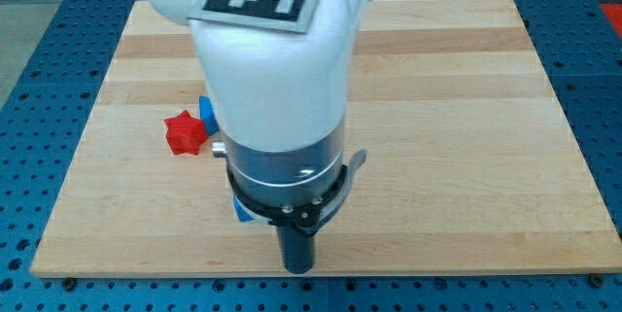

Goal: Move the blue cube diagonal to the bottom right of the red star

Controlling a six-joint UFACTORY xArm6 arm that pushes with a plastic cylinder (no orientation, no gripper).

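Observation:
The red star (pixel 184 134) lies on the wooden board (pixel 457 108) at the view's left. A blue block (pixel 206 114) touches the star's upper right; the arm hides most of it, so I cannot make out its shape. A second blue block (pixel 240 210) peeks out from behind the arm's collar, below and to the right of the star, also mostly hidden. My tip (pixel 298 270) is near the board's bottom edge, to the right of and a little below this second blue block. I cannot tell whether it touches it.
The white arm body with its black-and-white marker (pixel 272 59) covers the board's middle and hides whatever lies behind it. The board sits on a blue perforated table (pixel 29 79).

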